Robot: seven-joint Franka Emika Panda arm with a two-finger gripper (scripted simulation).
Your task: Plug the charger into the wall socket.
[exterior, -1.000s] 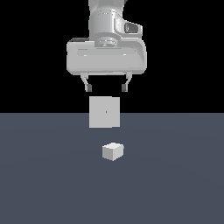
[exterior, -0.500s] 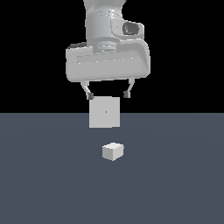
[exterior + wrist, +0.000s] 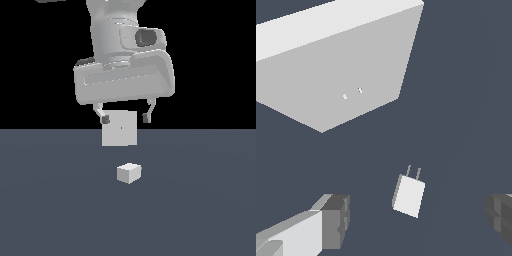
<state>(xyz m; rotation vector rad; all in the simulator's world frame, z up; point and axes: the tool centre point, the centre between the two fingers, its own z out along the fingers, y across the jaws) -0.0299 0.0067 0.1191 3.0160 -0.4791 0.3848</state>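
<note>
The charger (image 3: 129, 173) is a small off-white block lying on the grey floor, in front of the wall socket (image 3: 119, 128), a flat upright white panel with a tiny dark dot at its centre. In the wrist view the charger (image 3: 409, 195) shows two thin prongs pointing toward the socket (image 3: 341, 70). My gripper (image 3: 125, 119) hangs open and empty above the charger, its fingertips (image 3: 105, 119) level with the socket's upper part. In the wrist view the fingers (image 3: 331, 222) stand wide on either side of the charger, apart from it.
A flat dark grey floor (image 3: 200, 200) runs under everything. The background behind it is black.
The arm has turned about its vertical axis and come a little lower. The charger and socket have not moved.
</note>
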